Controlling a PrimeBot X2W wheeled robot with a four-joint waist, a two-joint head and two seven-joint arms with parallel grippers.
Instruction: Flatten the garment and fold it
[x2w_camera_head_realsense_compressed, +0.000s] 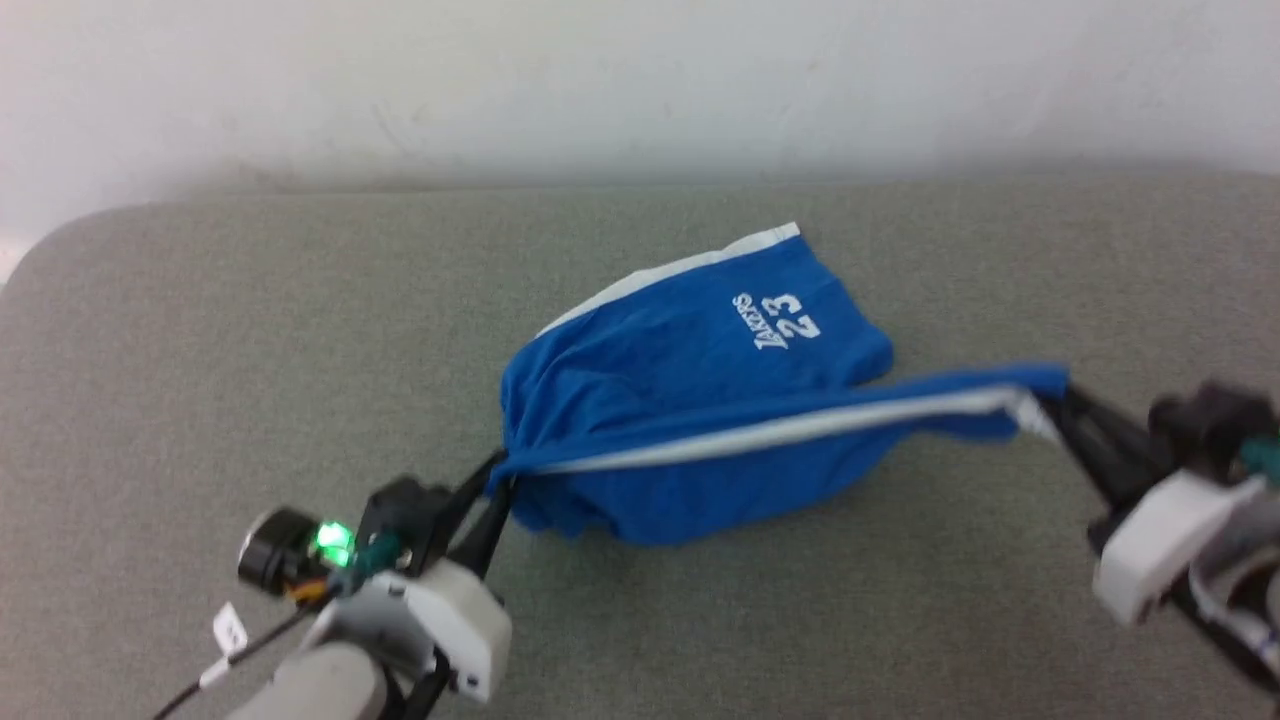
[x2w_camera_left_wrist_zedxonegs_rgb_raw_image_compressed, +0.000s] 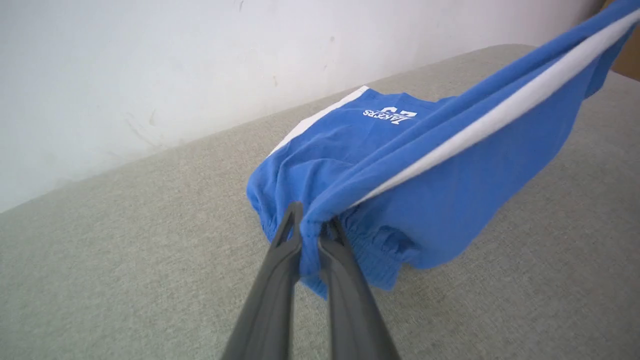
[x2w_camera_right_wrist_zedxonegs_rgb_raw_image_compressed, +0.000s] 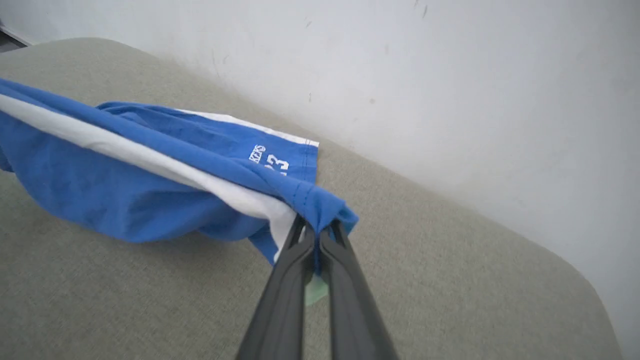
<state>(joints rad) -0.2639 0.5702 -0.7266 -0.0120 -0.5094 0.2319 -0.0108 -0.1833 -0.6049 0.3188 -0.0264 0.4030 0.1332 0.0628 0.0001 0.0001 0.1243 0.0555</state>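
Left gripper and right gripper pinch the blue shorts taut over the grey cushion; pulling harder may slip either hold.

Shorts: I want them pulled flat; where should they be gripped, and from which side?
Probably at both ends of the white stripe: the gathered waistband from the left, the hem corner from the right. The left end effector and right end effector pinch the shorts there, and that edge runs taut.
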